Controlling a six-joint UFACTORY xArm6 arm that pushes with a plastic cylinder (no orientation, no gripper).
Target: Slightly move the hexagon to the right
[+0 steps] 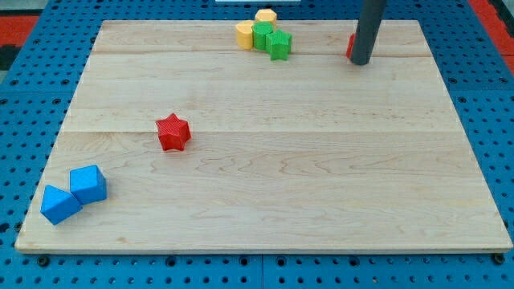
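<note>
My tip (361,62) rests on the board near the view's top right. A red block (351,46) sits just to the left of the rod and is mostly hidden behind it, so its shape cannot be made out. It looks to be touching the rod. A yellow block with a hexagon-like top (266,15) lies at the top edge, well to the left of my tip. Below it sit a second yellow block (244,34), a green block (263,33) and a green star (279,45), packed close together.
A red star (172,132) lies left of the board's middle. Two blue blocks, a cube (88,184) and an angular one (59,204), touch each other at the bottom left corner. The wooden board (321,177) lies on a blue pegboard.
</note>
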